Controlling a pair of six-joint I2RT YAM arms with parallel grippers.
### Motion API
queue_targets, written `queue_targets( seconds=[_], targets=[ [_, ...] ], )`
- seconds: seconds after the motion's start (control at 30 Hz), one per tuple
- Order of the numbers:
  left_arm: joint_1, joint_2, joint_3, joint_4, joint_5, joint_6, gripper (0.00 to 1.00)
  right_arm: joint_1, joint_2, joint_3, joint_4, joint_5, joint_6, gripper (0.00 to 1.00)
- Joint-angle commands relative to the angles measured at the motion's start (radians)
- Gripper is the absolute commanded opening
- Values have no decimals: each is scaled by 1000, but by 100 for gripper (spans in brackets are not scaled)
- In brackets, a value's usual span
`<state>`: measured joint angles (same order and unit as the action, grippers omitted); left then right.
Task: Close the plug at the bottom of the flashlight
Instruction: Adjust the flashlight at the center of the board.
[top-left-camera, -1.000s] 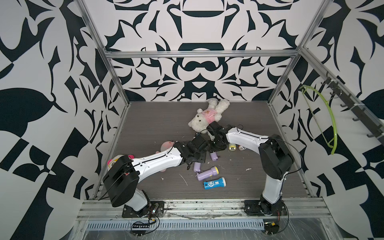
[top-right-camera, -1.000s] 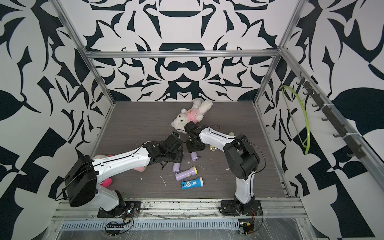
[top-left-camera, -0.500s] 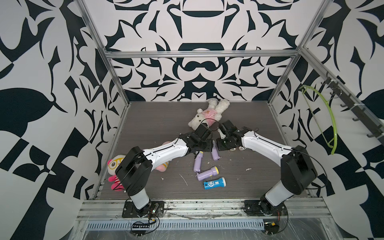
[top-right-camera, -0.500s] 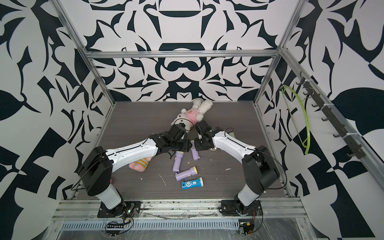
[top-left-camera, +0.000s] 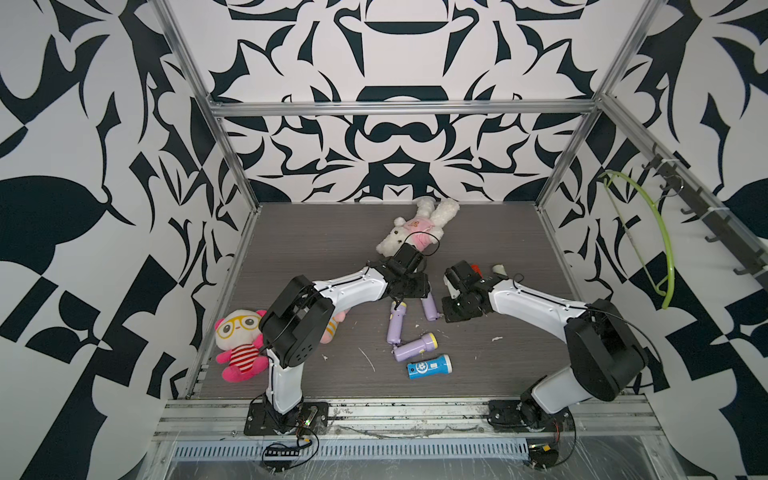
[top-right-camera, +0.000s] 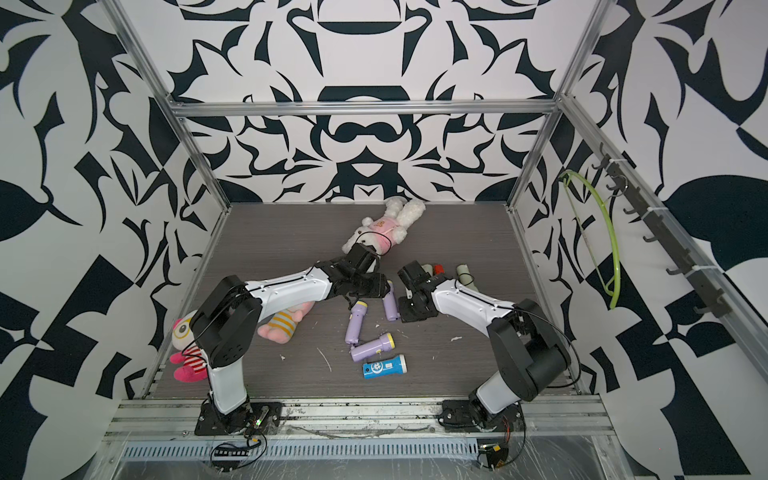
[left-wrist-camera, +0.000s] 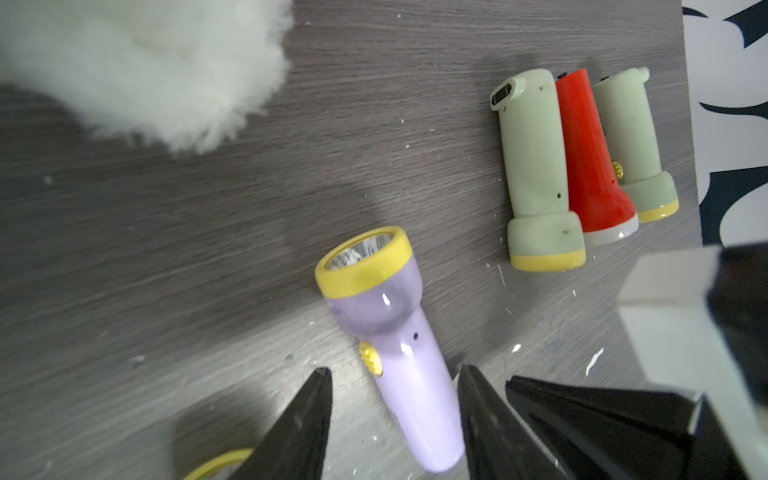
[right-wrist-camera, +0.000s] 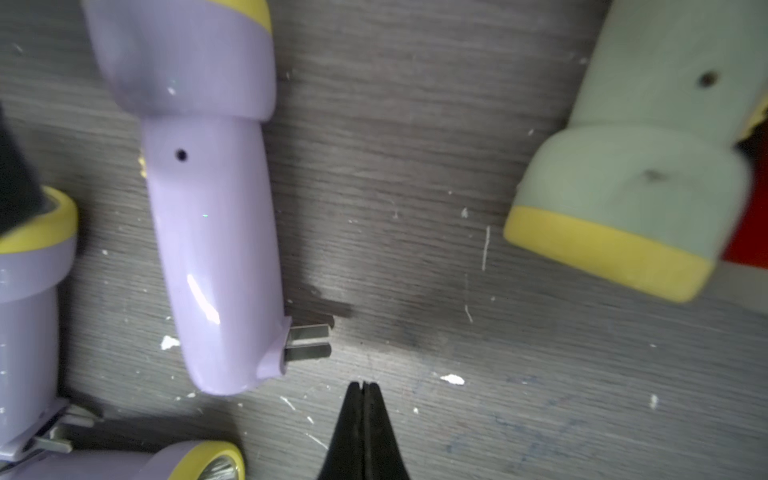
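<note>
lining up: left gripper straddles lilac plastic flashlight w/ yellow rim on floor, jaws apart. right gripper, pinched shut, empty, sits beside its metal plug prongs; next we push them flush.

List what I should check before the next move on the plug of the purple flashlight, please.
1. Plug prongs of the purple flashlight in clear sight: ok.
2. Right gripper shut for pushing: ok.
3. Its tip touching the prongs: not ok, there is a gap.
4. Left gripper clamped on the flashlight body: not ok, jaws open either side of it.
5. Direction in which the prongs fold: cannot tell.
</note>
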<state>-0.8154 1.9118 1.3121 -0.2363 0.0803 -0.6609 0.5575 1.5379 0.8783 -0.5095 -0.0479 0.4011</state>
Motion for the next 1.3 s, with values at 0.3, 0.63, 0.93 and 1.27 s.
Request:
queue_targets(
  seconds=[0.3, 0.63, 0.93, 1.27],
  targets=[
    [37, 135, 99, 46, 128, -43, 53, 7, -20, -100, 269, -86, -19, 0],
    [58, 211, 181, 49, 172, -46, 52, 73, -36, -128, 381, -63, -39, 0],
    [70, 247, 227, 112, 250, -50, 52, 138, 30, -79, 428, -39, -29, 0],
    [121, 156, 203, 137, 282, -32, 54, 143, -35, -5, 375, -60, -74, 0]
  ],
)
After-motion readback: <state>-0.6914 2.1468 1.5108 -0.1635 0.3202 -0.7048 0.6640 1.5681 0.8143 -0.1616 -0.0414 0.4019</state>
